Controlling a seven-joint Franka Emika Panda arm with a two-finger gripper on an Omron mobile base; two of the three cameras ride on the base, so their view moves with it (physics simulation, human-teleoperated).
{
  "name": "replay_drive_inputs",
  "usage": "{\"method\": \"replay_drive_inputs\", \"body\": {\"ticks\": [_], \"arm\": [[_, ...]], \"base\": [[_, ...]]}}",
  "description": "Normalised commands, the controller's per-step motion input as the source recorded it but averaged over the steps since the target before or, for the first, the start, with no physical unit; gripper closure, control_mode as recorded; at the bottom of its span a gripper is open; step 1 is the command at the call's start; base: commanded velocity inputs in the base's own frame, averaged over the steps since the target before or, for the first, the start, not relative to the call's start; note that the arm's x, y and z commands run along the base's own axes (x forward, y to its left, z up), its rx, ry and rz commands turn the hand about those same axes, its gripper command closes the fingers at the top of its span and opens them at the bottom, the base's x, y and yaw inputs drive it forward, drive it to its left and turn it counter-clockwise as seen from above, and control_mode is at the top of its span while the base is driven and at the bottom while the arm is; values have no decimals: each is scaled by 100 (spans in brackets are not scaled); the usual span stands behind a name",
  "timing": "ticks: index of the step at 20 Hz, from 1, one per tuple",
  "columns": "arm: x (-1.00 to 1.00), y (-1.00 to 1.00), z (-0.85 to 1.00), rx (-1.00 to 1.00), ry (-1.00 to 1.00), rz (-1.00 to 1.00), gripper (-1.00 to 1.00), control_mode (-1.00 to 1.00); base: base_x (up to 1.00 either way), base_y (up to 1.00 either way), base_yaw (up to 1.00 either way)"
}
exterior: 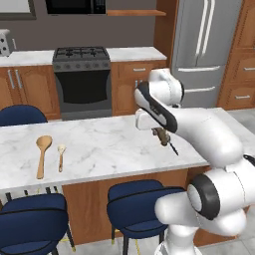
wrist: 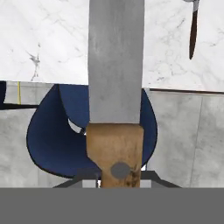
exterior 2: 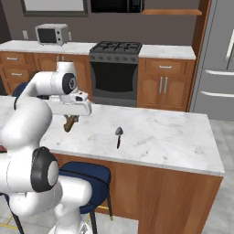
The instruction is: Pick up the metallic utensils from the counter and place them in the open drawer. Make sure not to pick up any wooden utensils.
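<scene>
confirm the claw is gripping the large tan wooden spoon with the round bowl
Not right. The claw grips a flat grey metal blade with a brown wooden handle, as the hand view shows. The large tan wooden spoon lies apart from it on the white marble counter.

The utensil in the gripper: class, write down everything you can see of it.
The utensil has a broad, flat, dull grey metal blade set into a short tan wooden handle with one round grey rivet. The gripper is closed on the handle, and the blade points away from the hand. It hangs in the air by the near edge of the marble counter, touching nothing else.
</scene>
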Motion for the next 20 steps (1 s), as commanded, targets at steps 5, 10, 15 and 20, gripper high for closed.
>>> {"method": "replay_drive_inputs", "body": {"ticks": [5, 10, 15, 20], "arm": [[-100, 2, 35, 0, -8, 0, 100, -100], [-100, 0, 8, 0, -8, 0, 100, -100], [-58, -1, -3, 0, 3, -2, 100, -100], [1, -12, -17, -1, 19, -4, 100, -100]], "base": [[0, 0, 0], [0, 0, 0], [0, 0, 0], [0, 0, 0]]}}
